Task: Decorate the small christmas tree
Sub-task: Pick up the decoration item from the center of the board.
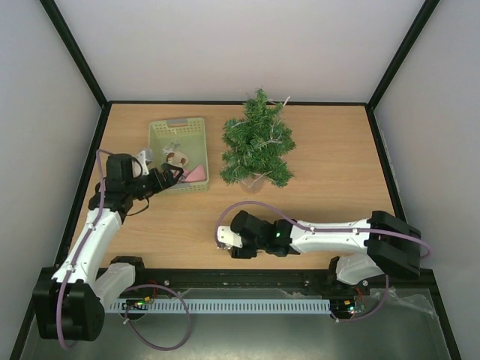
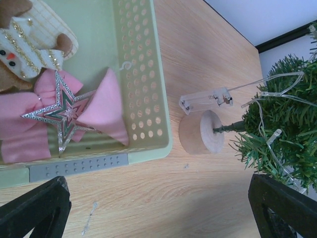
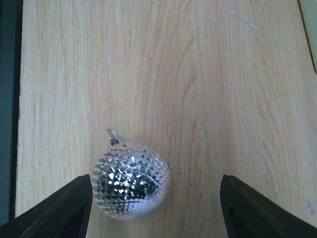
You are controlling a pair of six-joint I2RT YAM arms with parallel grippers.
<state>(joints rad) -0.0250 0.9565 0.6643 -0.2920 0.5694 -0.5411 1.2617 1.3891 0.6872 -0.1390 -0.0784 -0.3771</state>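
Note:
The small christmas tree (image 1: 258, 142) stands at the back middle of the table on a round wooden foot (image 2: 200, 132), with a string of small lights in its branches. A faceted silver ball (image 3: 130, 181) lies on the wood between the fingers of my right gripper (image 3: 156, 210). That gripper is open; the ball sits close to the left finger with a wide gap on its right. My left gripper (image 2: 158, 213) is open and empty, over bare table just off the pale green basket's (image 2: 161, 99) near edge.
The basket (image 1: 202, 139), left of the tree, holds a pink bow (image 2: 101, 106), a glittery star (image 2: 67, 114) and a brown and cream plush figure. A clear battery case (image 2: 205, 100) lies by the tree's foot. My right gripper (image 1: 223, 238) is at the table's near middle.

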